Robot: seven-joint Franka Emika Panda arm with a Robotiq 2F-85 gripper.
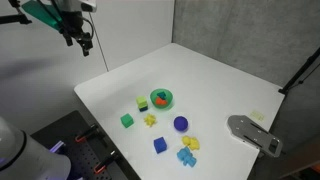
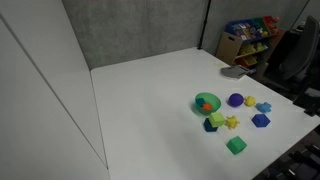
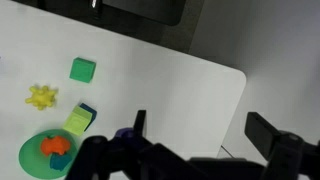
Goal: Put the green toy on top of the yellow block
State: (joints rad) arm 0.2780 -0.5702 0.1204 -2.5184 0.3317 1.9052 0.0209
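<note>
Our gripper (image 3: 200, 135) is wide open with nothing between its jaws. In the wrist view its two dark fingers (image 3: 140, 124) stand far apart over bare white table (image 3: 190, 80). In an exterior view the gripper (image 1: 86, 42) hangs high above the level of the table (image 1: 200, 70), well apart from every toy.

Closest to one finger in the wrist view we see the yellow block (image 3: 78, 122). It lies on top of a dark blue block. Beside the block is the light-green bowl (image 3: 28, 160), which holds an orange piece (image 3: 55, 146). Farther out from the gripper lies a flat yellow star (image 3: 41, 96), and nearer to it a bright green cube (image 3: 83, 69).

In an exterior view the other toys lie on the side of the cluster away from the gripper: a blue cube (image 1: 160, 145), pale yellow pieces (image 1: 190, 143) and a light blue piece (image 1: 186, 156). Farthest from the gripper, near the table's edge, we see a flat grey object (image 1: 253, 133)
</note>
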